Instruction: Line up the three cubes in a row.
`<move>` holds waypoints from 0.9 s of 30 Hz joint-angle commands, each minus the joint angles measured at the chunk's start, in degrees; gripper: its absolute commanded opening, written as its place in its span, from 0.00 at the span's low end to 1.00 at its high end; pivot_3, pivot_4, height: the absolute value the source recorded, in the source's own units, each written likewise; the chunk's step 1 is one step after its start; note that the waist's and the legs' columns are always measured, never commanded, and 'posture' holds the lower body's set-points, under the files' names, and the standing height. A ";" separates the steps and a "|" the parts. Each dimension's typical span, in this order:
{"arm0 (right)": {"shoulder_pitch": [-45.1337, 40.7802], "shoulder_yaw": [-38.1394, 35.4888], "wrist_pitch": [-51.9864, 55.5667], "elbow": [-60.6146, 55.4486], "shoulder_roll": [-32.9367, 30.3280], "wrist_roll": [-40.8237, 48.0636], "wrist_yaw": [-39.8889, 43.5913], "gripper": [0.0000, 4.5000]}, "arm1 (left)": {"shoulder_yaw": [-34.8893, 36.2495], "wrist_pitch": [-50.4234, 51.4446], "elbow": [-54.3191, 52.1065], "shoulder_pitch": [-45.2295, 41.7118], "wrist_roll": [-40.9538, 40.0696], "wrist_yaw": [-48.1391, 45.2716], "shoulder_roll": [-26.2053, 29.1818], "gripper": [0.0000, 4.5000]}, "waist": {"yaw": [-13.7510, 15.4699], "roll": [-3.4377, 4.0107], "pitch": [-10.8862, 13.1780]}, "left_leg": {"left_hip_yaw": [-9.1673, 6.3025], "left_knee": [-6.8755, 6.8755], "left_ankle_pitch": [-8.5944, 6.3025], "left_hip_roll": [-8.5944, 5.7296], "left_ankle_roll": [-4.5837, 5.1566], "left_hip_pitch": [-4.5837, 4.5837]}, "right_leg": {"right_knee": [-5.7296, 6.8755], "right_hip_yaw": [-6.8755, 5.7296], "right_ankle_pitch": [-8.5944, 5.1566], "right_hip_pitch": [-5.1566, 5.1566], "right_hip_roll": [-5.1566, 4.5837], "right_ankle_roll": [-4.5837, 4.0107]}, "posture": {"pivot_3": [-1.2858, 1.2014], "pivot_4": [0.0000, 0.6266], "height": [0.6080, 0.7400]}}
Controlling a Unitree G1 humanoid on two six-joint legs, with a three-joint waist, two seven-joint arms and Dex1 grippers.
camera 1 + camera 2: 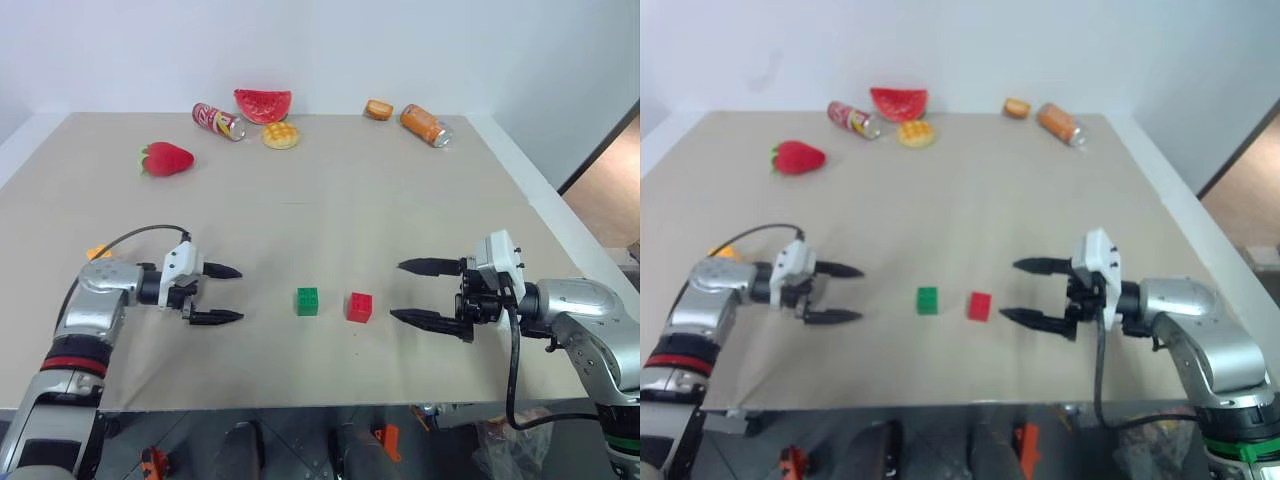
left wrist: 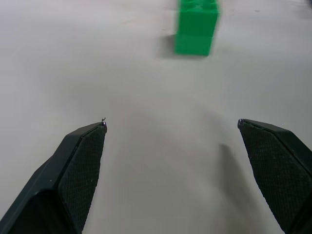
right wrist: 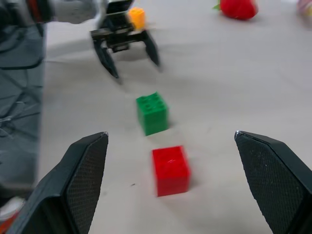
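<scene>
Orange cube (image 1: 98, 252) lies on the worktop (image 1: 330, 190) behind the released left claw (image 1: 228, 294), nearer it than the released right claw (image 1: 405, 291).

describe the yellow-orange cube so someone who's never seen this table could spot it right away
Start at the left gripper, near the table's front left. The yellow-orange cube sits just beyond that arm, near the table's left edge. Unlike the green cube and red cube side by side mid-table, it stands alone.
</scene>
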 commanded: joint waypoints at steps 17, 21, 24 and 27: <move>-9.47 11.03 -7.21 4.33 13.06 -9.69 -7.21 0.96 | 23.88 38.78 -35.49 15.79 -1.74 70.69 -18.22 0.99 | -0.86 -0.14 -0.08 | 0.01 0.02 0.00 0.05 -0.01 0.21 | 0.25 0.01 0.08 0.02 0.10 -0.06 | 0.52 0.24 1.00; -9.26 11.41 -7.70 5.09 13.77 -9.55 -6.57 0.96 | 26.04 39.18 -39.93 16.88 0.40 79.07 -21.13 0.99 | -0.80 -0.17 -0.09 | 0.01 0.01 0.00 0.04 -0.02 0.20 | 0.26 0.01 0.06 0.02 0.09 -0.08 | 0.52 0.24 1.00; -9.33 11.63 -7.97 5.29 14.30 -9.69 -6.50 0.96 | 27.42 41.95 -42.39 16.99 0.02 82.77 -23.18 0.99 | -0.76 -0.20 -0.09 | 0.02 0.02 0.00 0.03 -0.03 0.18 | 0.26 0.01 0.05 0.02 0.08 -0.07 | 0.52 0.24 1.00; -9.40 11.69 -8.15 5.51 14.62 -9.88 -6.23 0.96 | 26.80 41.36 -43.11 16.42 1.05 84.60 -23.67 0.99 | -0.76 -0.21 -0.10 | 0.01 0.02 -0.01 0.03 -0.04 0.18 | 0.26 0.01 0.06 0.02 0.08 -0.07 | 0.52 0.24 1.00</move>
